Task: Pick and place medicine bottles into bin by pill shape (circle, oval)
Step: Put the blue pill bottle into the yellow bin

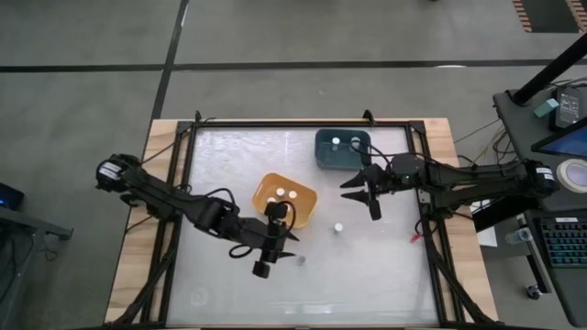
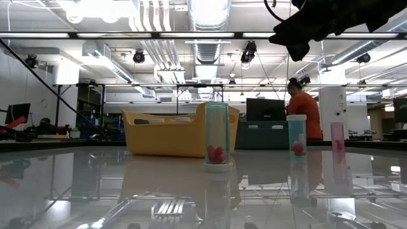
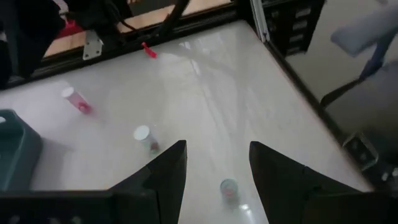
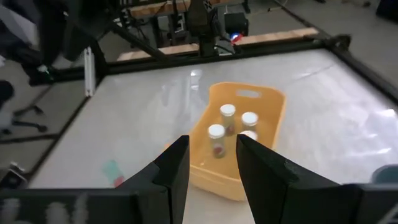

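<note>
Approach to upside-down teal bottle (image 3: 229,187), left gripper (image 1: 271,247) empty, jaws part open
Centre it between fingers (image 3: 166,173), descend straight; right gripper (image 1: 369,190) narrow, empty

The teal tub (image 3: 15,149) is cut off by the left wrist view's edge. A bottle (image 3: 76,99) far across the counter there is blurred. In the low view, the yellow tub (image 2: 172,132) partly hides the teal one behind.

2 dark jointed arms trailing black cables, white bands near their bases, each ending in tapered black fingers (image 3: 168,180)
</note>
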You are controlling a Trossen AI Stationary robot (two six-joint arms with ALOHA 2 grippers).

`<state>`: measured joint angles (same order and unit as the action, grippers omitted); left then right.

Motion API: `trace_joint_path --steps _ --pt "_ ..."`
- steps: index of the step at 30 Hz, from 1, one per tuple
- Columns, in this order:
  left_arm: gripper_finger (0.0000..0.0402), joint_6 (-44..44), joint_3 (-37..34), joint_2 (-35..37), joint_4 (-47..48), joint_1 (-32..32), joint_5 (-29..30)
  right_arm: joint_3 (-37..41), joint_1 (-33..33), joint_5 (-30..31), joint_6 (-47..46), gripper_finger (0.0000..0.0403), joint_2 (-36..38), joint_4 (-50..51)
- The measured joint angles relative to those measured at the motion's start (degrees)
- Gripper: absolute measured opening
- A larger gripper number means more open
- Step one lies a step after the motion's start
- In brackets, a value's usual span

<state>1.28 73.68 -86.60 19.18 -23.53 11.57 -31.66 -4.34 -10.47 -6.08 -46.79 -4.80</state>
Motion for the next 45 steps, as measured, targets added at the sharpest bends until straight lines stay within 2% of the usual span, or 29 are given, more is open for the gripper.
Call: trace_joint_path --steps 4,8,14,20,25,30,32,35,38,42,45 --pt "0.016 4.66 -4.82 2.33 -1.65 0.02 0.5 -0.61 1.51 -0.03 -6.08 0.0123 0.0 1.26" --pt "0.016 6.65 -11.09 5.82 -8.02 0.5 1.25 -1.59 3.62 -0.03 -13.03 0.0123 0.0 2.61" --pt "0.016 6.74 -18.77 11.82 -13.49 0.67 3.37 -5.59 7.44 -0.05 -21.88 0.0123 -0.5 6.65" --pt "0.016 4.54 -24.01 17.95 -14.63 0.7 7.3 -11.82 9.51 0.91 -26.37 0.0123 -2.1 16.39" --pt "0.016 2.44 -25.3 21.05 -14.71 0.66 7.41 -18.28 9.57 9.59 -30.87 0.0123 -4.52 33.0" --pt "0.016 0.11 -25.3 22.26 -15.04 0.66 7.4 -24.5 9.56 23.32 -38.67 0.0119 -8.81 54.69" --pt "0.016 0.02 -25.33 22.23 -14.67 0.66 7.36 -26.06 9.54 25.73 -40.72 0.0114 -10.72 61.59" --pt "0.016 -0.66 -25.33 22.2 -14.64 0.64 7.32 -26.97 9.2 26.03 -42.06 0.0105 -13.31 67.33" --pt "0.016 -0.9 -25.33 22.18 -14.57 0.63 7.21 -26.62 9.18 25.26 -42.62 0.0097 -15.03 67.43" --pt "0.016 -0.92 -25.33 22.18 -14.42 0.63 7.21 -26.18 9.35 19.76 -41.6 0.0097 -17.36 65.2" --pt "0.016 -0.92 -25.33 22.18 -14.42 0.63 7.21 -26.16 9.37 15.14 -42.39 0.0117 -19.03 63.18"
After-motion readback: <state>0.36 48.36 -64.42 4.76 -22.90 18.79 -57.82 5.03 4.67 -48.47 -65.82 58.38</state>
